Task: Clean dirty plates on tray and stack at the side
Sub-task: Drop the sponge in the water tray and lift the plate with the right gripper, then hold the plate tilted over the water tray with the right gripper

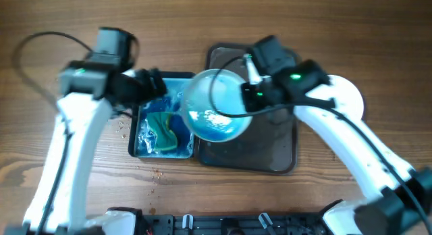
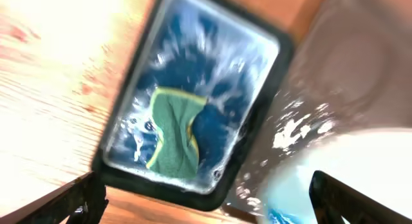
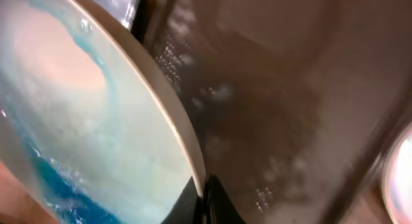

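Overhead: the right gripper [image 1: 248, 93] is clamped on the right rim of a plate [image 1: 214, 107] and holds it tilted in the air over the seam between the tub [image 1: 138, 144] and the tray [image 1: 270, 150]. Blue smears pool at the plate's near edge. The left gripper [image 1: 155, 86] hangs over the tub's far end, just left of the plate. A sponge [image 1: 165, 130] lies in the tub's water. A second plate [image 1: 351, 100] lies on the table right of the tray, partly under the right arm.

Left wrist: both fingers [image 2: 77, 201] stand wide apart with nothing between them. The sponge [image 2: 172, 137] lies below and the plate [image 2: 351, 163] comes in at the right. To wipe well, the left gripper should drop straight down onto the sponge and pinch its raised fold. The right arm should keep the plate's smeared side angled toward the tub, so drips fall in the water.

Right wrist: the rim of the plate [image 3: 84, 121] is pinched between the fingers at the gripper [image 3: 206, 195], and the grip is narrow, so a hard wipe could twist the plate loose. The wet tray [image 3: 290, 89] lies behind.

No brand, label or writing can be read in any view.
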Robot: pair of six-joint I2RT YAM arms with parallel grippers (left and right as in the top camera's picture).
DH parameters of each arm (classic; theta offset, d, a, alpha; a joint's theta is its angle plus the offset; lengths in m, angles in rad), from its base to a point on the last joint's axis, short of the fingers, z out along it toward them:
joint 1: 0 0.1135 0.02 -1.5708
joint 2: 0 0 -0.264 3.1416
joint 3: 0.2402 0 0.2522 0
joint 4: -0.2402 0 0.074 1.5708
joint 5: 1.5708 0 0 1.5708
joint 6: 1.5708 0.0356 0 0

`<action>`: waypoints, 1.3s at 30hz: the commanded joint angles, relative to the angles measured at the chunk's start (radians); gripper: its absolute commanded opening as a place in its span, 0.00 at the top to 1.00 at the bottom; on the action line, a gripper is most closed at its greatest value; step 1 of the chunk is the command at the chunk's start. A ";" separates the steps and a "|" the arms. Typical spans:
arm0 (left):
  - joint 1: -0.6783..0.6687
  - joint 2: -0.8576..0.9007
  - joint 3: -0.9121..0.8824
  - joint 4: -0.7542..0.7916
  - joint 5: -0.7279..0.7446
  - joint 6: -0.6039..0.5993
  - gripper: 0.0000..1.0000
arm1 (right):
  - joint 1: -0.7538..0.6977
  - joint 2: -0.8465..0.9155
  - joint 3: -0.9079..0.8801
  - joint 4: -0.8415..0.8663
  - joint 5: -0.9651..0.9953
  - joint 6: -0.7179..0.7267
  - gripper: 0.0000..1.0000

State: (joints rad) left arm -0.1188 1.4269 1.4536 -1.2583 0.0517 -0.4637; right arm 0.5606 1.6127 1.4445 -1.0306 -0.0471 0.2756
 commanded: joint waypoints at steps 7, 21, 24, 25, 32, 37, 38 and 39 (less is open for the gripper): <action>0.156 -0.222 0.060 -0.074 -0.087 0.015 0.00 | 0.241 0.246 0.219 0.166 0.457 0.097 0.96; 0.175 -0.246 0.060 -0.131 -0.140 0.015 0.00 | 0.546 0.235 0.219 0.348 1.144 -0.117 0.96; 0.175 -0.246 0.060 -0.130 -0.140 0.015 0.00 | 0.585 0.235 0.219 0.403 1.218 -0.201 0.96; 0.175 -0.246 0.060 -0.130 -0.140 0.015 0.00 | 0.596 0.235 0.219 0.420 1.234 -0.227 0.96; 0.175 -0.245 0.060 -0.130 -0.140 0.015 0.00 | 0.658 0.235 0.219 0.500 1.317 -0.354 0.96; 0.175 -0.245 0.060 -0.130 -0.140 0.015 0.00 | 0.667 0.235 0.219 0.514 1.334 -0.384 0.96; 0.175 -0.245 0.060 -0.131 -0.140 0.015 0.00 | 0.667 0.235 0.219 0.514 1.334 -0.384 0.96; 0.175 -0.245 0.060 -0.130 -0.140 0.015 0.00 | 0.667 0.235 0.219 0.514 1.334 -0.382 0.96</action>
State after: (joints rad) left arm 0.0547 1.1854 1.5032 -1.3888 -0.0856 -0.4641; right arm 1.2201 1.8500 1.6337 -0.5232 1.2411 -0.0734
